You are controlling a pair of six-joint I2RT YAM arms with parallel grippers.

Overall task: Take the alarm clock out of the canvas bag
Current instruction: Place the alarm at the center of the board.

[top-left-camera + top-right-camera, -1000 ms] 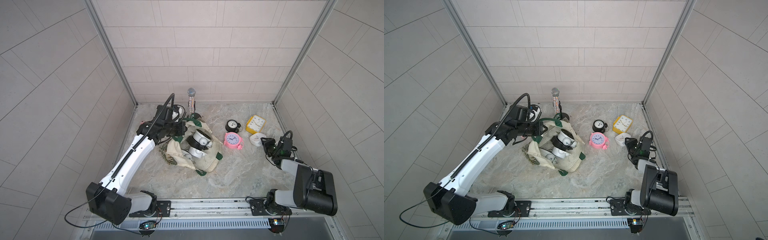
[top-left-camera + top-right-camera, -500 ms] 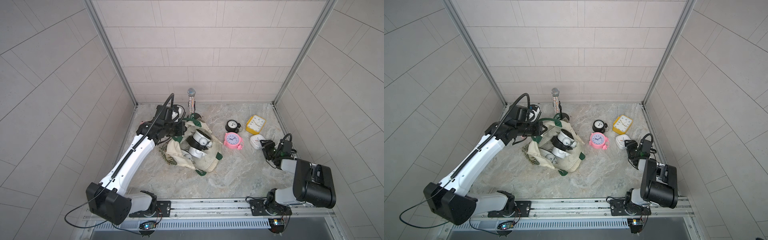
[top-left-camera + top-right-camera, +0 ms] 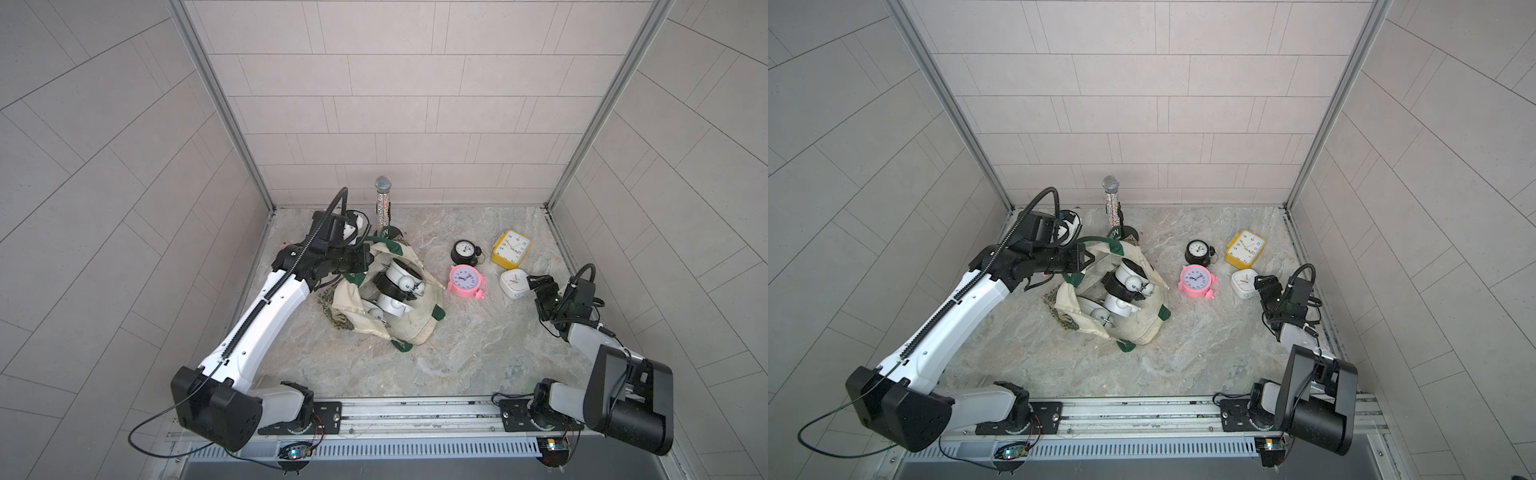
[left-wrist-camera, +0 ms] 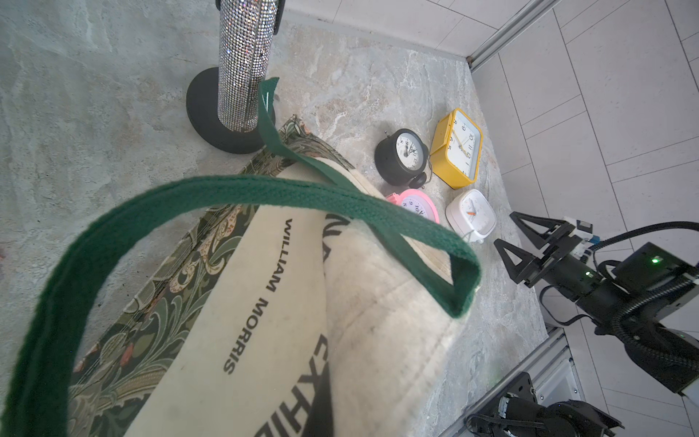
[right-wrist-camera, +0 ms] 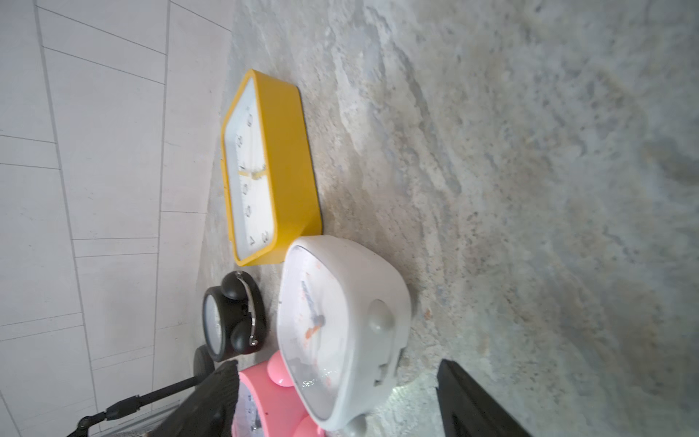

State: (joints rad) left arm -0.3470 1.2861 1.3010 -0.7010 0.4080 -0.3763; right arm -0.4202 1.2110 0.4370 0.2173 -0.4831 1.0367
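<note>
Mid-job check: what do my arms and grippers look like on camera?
Both arms pair white shells with black joints and wrists. The left arm has a black ribbed cable along its white link and a black hose arching over the wrist. The right arm carries a similar loop. The right gripper has black, triangular open-frame fingers; the left gripper is black as well.
</note>
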